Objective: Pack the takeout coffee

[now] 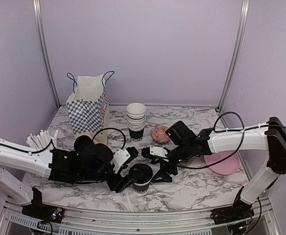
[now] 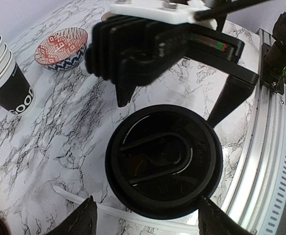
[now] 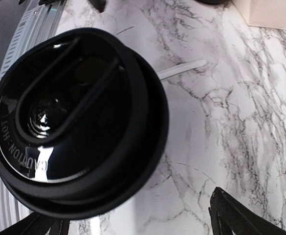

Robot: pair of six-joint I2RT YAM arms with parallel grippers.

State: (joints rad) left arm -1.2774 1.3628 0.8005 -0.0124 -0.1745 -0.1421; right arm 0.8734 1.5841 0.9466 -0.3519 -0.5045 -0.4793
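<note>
The takeout coffee (image 1: 142, 176), a small black cup with a black lid, stands upright near the table's front edge between my two grippers. In the left wrist view its lid (image 2: 163, 166) fills the middle. My left gripper (image 2: 147, 220) is open, with a fingertip on each side of the cup's near edge. My right gripper (image 1: 158, 174) is open too, just right of the cup. In the right wrist view the lid (image 3: 74, 122) lies close to one finger (image 3: 235, 218). The right gripper (image 2: 169, 110) also shows beyond the cup in the left wrist view.
A blue-and-white checked paper bag (image 1: 89, 105) stands open at the back left. A stack of white-rimmed cups (image 1: 136, 121) and a patterned bowl (image 1: 160, 133) sit behind the coffee. A pink plate (image 1: 222, 162) lies right. The metal rail (image 2: 270, 147) runs along the near edge.
</note>
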